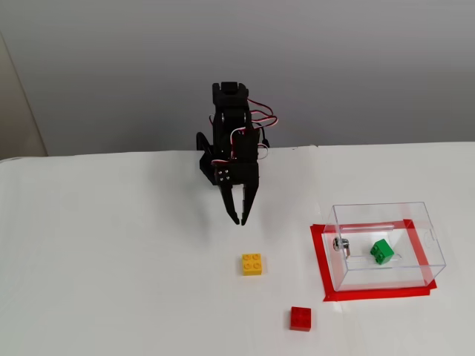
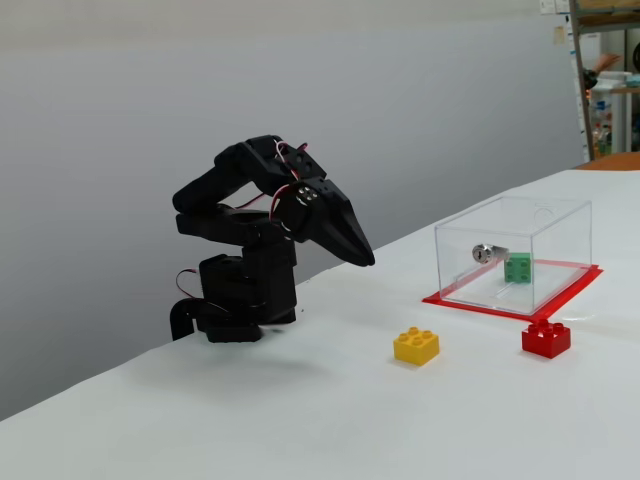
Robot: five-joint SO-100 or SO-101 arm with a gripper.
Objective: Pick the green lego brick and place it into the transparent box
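Your gripper hangs above the table with jaws closed and empty, well apart from the transparent box; the green lego brick lies inside that box; yellow brick and red brick sit outside.

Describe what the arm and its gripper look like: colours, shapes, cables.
The arm is matte black plastic, built of blocky segments on a chunky black base. Thin red and white wires loop at its joints. The gripper has two long black fingers tapering to points, with small pale screws on its housing.
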